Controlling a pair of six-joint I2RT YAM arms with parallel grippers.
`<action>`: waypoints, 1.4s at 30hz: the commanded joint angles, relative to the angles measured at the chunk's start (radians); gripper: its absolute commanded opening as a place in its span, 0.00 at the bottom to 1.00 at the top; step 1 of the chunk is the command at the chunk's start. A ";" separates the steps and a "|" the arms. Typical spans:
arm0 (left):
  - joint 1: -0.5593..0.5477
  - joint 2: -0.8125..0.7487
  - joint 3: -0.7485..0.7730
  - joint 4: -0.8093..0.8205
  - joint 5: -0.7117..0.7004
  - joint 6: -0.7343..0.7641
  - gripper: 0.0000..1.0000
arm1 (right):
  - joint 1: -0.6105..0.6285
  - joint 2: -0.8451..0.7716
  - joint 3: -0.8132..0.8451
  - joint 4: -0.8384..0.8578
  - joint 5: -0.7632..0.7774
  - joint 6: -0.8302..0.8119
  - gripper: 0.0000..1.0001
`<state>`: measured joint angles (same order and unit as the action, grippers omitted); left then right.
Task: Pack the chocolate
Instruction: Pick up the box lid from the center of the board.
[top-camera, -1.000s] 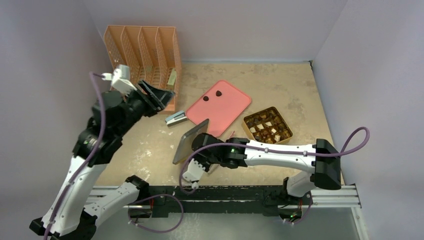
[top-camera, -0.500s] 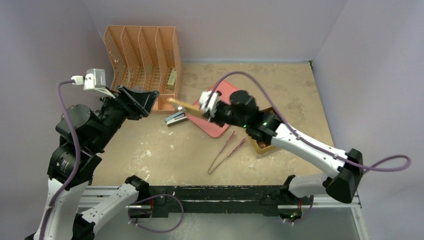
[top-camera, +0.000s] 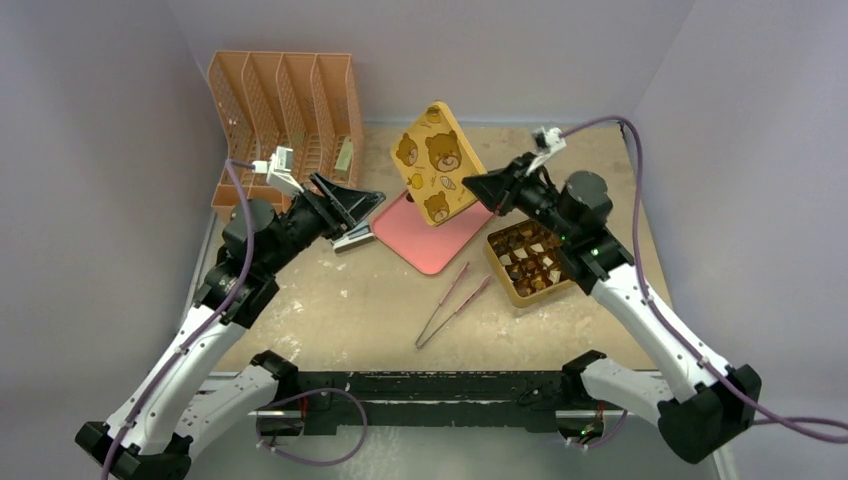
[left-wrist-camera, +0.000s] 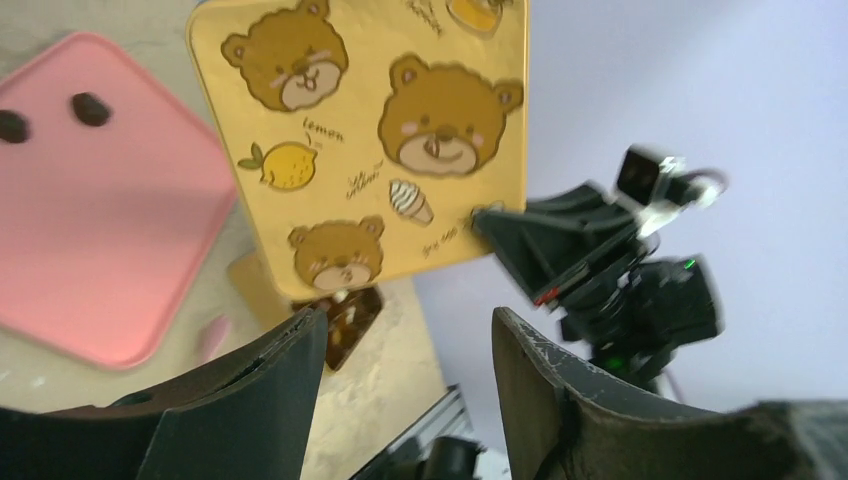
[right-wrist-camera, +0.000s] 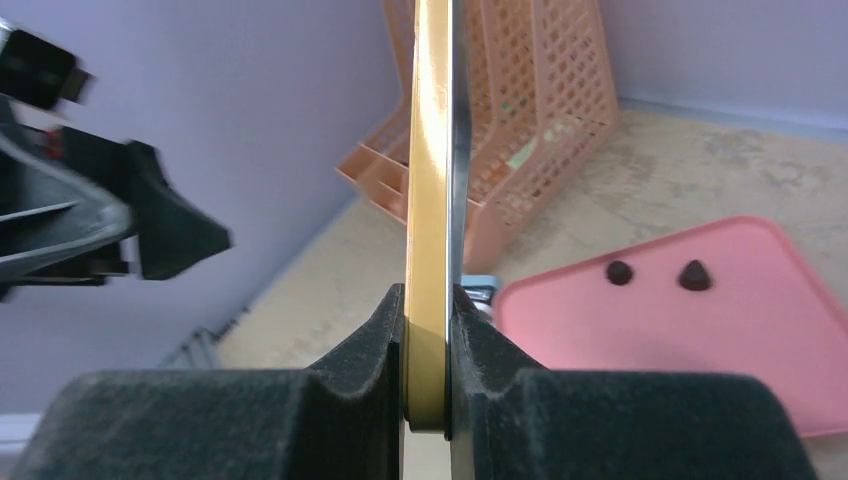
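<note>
Pads of R gripper (right-wrist-camera: 428, 300) press together on the edge of a gold tin lid (right-wrist-camera: 430, 150), which is held in the air. R wrist cam sees the lid edge-on as a thin bright metal strip. Top cam and L wrist cam show its face instead: glossy yellow-gold, rounded corners, printed w/ bears, a lemon and an ice cream. In top view its long axis runs approx 11-to-5 o'clock.

L gripper (left-wrist-camera: 408, 320), at 9 o'clock of the lid in top view, is spread wide w/ nothing between its black fingers.

Both wrist cams show two dark chocolate pieces (right-wrist-camera: 620, 271) side by side on the smooth pink tray (right-wrist-camera: 650, 340). One is roundish and the other comes to a point at the top. In top view the lid hides one, and the other peeks out at its lower left edge.

Most of the chocolate (top-camera: 533, 258) sits in the gridded gold box (top-camera: 502, 270), at 5 o'clock of R gripper. It's a mix of dark, reddish and pale bits, too small to tell any long axis. The box lies diamond-wise.

Thin pink tongs (top-camera: 452, 305) lie at 6 o'clock of the tray. An orange mesh organizer (top-camera: 285, 100) stands at 10 o'clock.
</note>
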<state>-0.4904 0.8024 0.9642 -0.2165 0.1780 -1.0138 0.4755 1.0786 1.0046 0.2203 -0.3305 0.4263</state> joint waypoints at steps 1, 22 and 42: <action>0.003 -0.003 -0.061 0.364 -0.004 -0.194 0.61 | -0.020 -0.160 -0.154 0.408 -0.030 0.334 0.00; 0.002 0.207 -0.173 1.014 0.141 -0.419 0.56 | -0.030 -0.161 -0.280 0.731 -0.085 0.719 0.00; 0.003 0.157 -0.260 0.727 0.021 -0.369 0.63 | -0.049 -0.215 -0.366 0.694 -0.029 0.714 0.00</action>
<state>-0.4725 1.0061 0.7372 0.5797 0.2192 -1.3697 0.4107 0.9382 0.6018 0.9913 -0.3550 1.2129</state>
